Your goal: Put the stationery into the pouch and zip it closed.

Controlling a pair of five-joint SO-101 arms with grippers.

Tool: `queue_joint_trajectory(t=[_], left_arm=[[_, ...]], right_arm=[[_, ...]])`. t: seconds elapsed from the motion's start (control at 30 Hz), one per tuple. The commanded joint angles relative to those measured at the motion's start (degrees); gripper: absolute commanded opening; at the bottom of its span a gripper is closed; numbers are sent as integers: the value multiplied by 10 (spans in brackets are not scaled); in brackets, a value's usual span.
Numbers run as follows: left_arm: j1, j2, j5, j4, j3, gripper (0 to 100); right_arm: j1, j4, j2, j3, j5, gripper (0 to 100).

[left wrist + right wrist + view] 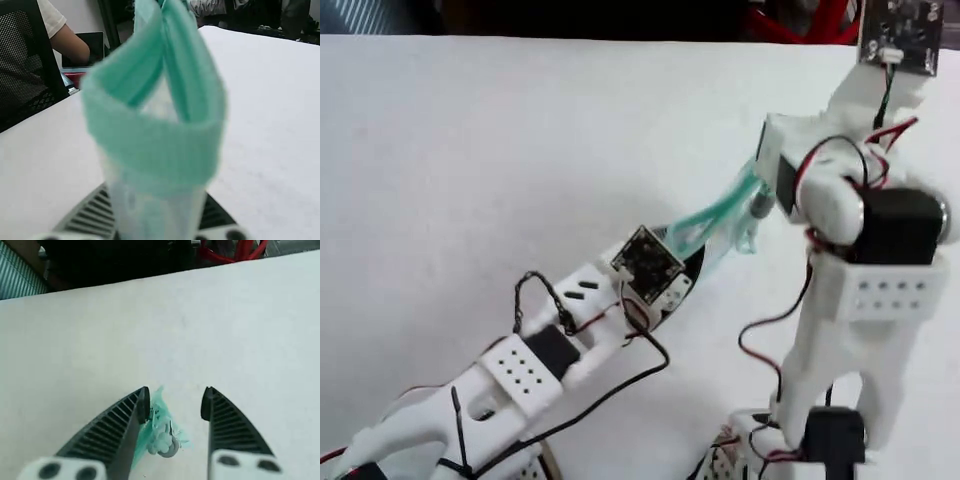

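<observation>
A: How far along is the job?

B: Past the start and short of the finish, I judge. The pouch (715,222) sits right of the counter's (470,150) middle, roughly halfway between its near and far edges, stretched between the two arms.

A: Which one has hold of it?

B: The left arm (520,370). Its jaws are clamped on one end of the pouch, which rises between them in the left wrist view.

A: And the other?

B: The right arm (850,300) is at the pouch's opposite end. Its jaws stand apart and grip nothing. The zip pull (167,445) lies between them, close against one jaw.

A: So is the zip closed?

B: No. In the left wrist view the green-edged mouth gapes, its two sides well apart near the jaws. The zipping is not yet done.

A: Is the stationery inside?

B: I cannot tell. Something pale shows behind the clear wall, but it is too blurred to name.

A: What remains, then?

B: If the stationery is already in, I would say only the closing is left. The right jaws need to pinch the pull and draw it along the mouth while the left jaws keep the pouch taut. If anything is not yet packed, that has to come first, since the mouth is open for it now.
</observation>
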Motion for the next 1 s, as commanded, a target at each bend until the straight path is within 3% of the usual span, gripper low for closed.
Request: queue_joint_trajectory(t=[0.0, 0.1, 0.33, 0.67, 0.97], left_arm=[[12, -8, -4, 0, -17, 24], [12, -8, -4, -4, -12, 24], [12, -8, -4, -4, -12, 24], [12, -8, -4, -4, -12, 24], [12, -8, -4, -3, -12, 24]], right_arm=[[22, 5, 21, -17, -2, 173], [36, 6, 22, 10, 3, 173], [-2, 9, 21, 49, 91, 125], [-7, 9, -44, 58, 98, 170], [-61, 8, -44, 107, 92, 168]])
